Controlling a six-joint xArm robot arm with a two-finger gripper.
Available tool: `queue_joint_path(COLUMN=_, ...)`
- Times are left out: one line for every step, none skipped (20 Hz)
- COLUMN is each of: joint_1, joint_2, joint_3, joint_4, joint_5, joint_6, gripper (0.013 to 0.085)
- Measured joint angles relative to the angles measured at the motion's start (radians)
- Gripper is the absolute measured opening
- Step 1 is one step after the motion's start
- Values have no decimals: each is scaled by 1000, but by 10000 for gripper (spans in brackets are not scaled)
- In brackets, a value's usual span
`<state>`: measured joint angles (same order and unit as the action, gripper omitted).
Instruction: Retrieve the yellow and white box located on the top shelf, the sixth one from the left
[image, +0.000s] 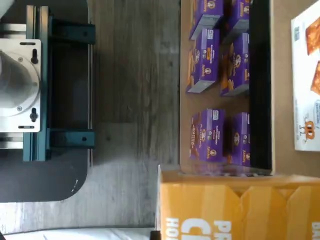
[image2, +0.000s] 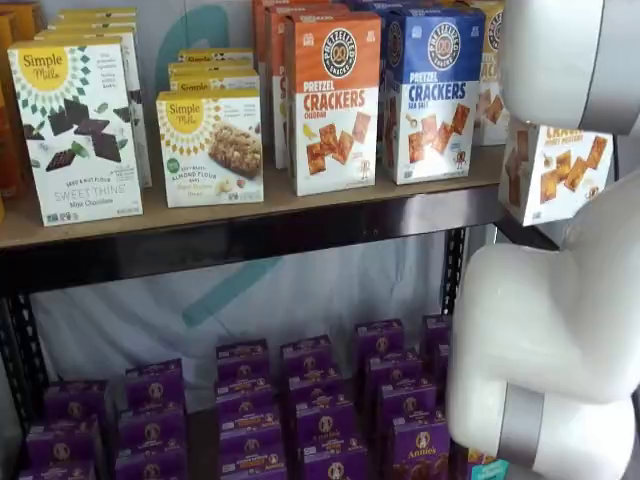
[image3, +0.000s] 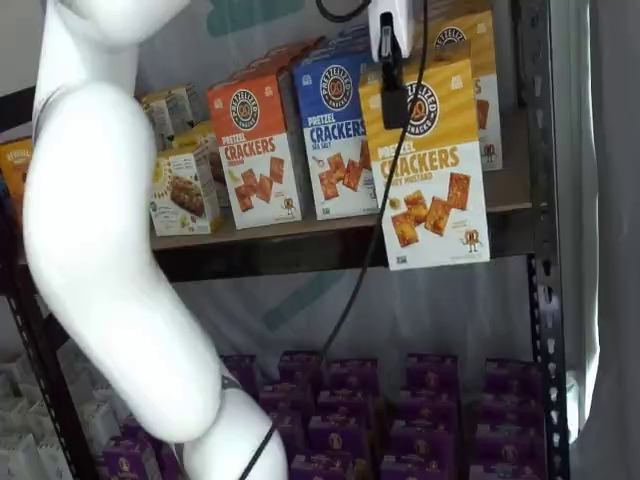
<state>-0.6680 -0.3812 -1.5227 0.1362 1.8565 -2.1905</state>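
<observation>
The jaws (image3: 393, 100) are clamped on the top edge of the yellow and white box (image3: 430, 165), which hangs below them in front of the top shelf (image3: 300, 250), its bottom edge lower than the shelf rail. Behind and beside the jaws stand the blue-topped carton (image3: 335, 135) and the orange-topped carton (image3: 255, 150). Far beneath, small purple boxes (image3: 350, 420) fill the lower level.

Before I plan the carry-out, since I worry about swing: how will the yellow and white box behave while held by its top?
The yellow and white box hangs clear of the top shelf, the gripper shut on its upper edge. Tall and pinched high, it will likely sway. Thin carton: probably light, possibly crushable.
</observation>
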Motion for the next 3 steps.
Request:
queue_joint_path(joint_1=0, joint_2=-8, joint_3=11, joint_4=-1, joint_5=-4, joint_6=-1, gripper=610)
queue_joint_path(joint_1=0, joint_2=-15, joint_3=22, joint_4=-1, joint_5=-8, joint_6=-1, gripper=610)
queue_joint_path(joint_1=0, joint_2=-21, joint_3=31, joint_4=-2, joint_5=-11, joint_6=-2, gripper=610)
